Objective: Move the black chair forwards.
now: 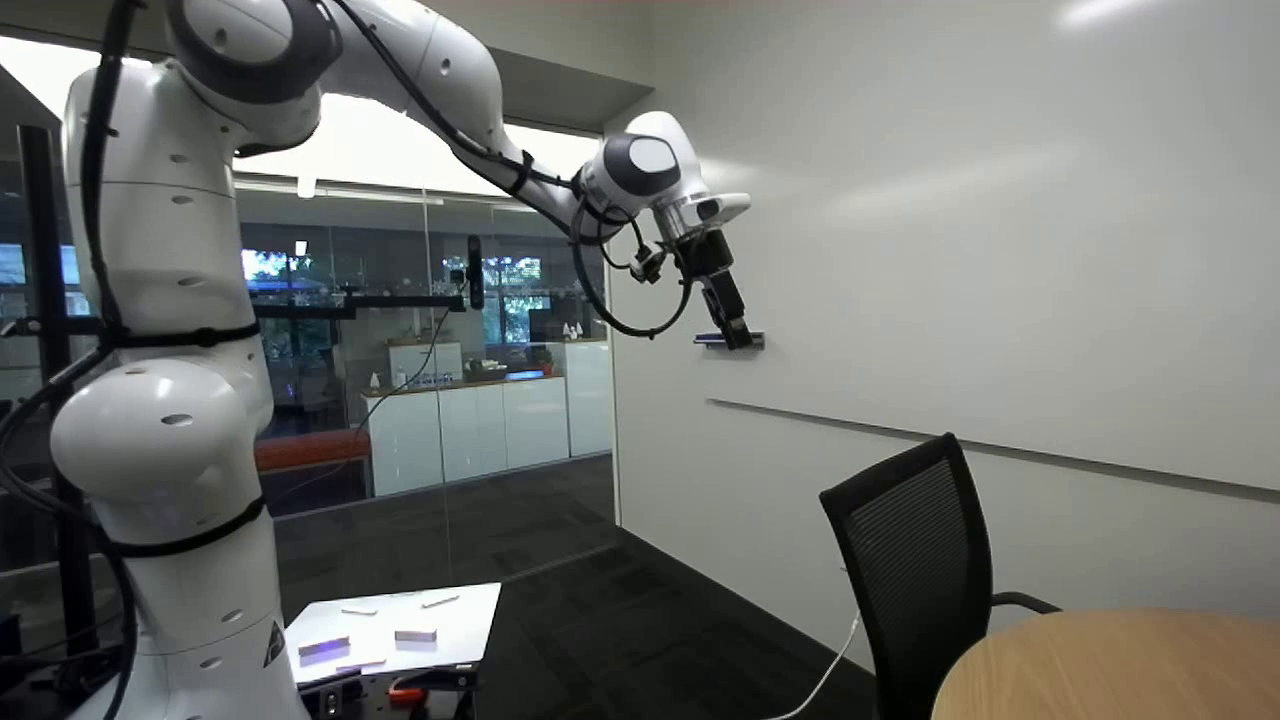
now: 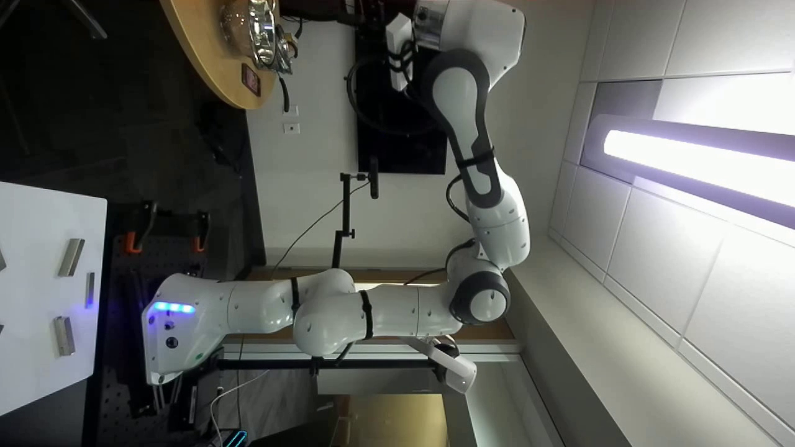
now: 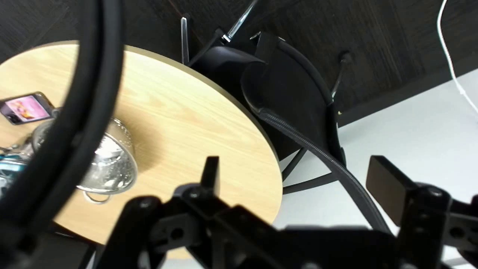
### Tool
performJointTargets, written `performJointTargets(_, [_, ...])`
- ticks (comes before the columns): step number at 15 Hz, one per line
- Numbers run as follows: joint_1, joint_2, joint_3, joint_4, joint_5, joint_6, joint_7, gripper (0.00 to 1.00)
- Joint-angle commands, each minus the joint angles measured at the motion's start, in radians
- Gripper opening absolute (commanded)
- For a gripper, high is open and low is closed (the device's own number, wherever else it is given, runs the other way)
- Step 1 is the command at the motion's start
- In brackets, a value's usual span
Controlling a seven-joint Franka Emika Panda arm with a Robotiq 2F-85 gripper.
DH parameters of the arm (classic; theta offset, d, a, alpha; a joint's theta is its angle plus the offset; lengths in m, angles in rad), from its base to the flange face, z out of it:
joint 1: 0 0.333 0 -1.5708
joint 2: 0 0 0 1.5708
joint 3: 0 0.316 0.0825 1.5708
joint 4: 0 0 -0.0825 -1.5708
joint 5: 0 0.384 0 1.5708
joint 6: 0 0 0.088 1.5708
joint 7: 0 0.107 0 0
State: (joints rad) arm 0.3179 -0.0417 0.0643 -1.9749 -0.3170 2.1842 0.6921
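Note:
The black chair [image 1: 915,560] stands at the lower right in an exterior view, its tall mesh backrest tilted, beside a round table. The wrist view shows the black chair [image 3: 295,89] from above, with its seat, armrests and the curved top edge of its backrest. My gripper [image 1: 738,335] is up and to the left of the backrest in that exterior view, pointing down and clearly apart from it. In the wrist view the gripper [image 3: 298,179] has its fingers wide apart with nothing between them touching; the backrest edge runs across the gap below. I cannot make out the chair in the sideways exterior view.
The round wooden table [image 1: 1120,665] stands right next to the chair. A metal colander [image 3: 112,160] and a phone [image 3: 28,108] are on it. The whiteboard wall [image 1: 1000,280] is behind the chair. A white cable [image 1: 830,670] hangs to the floor. A white board [image 1: 380,625] holds small blocks by the robot base.

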Motion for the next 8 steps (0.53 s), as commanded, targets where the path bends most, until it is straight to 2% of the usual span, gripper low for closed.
performJointTargets(1, [-0.082, -0.235, 0.062, -0.208, -0.002, 0.012, 0.102, 1.0])
performJointTargets(5, [-0.151, -0.425, 0.096, -0.368, 0.065, 0.02, 0.086, 1.0])
performJointTargets(7, [-0.17, -0.515, 0.09, -0.451, 0.11, 0.032, 0.045, 1.0])
performJointTargets(8, [-0.16, -0.552, 0.064, -0.495, 0.158, 0.061, -0.023, 1.0])
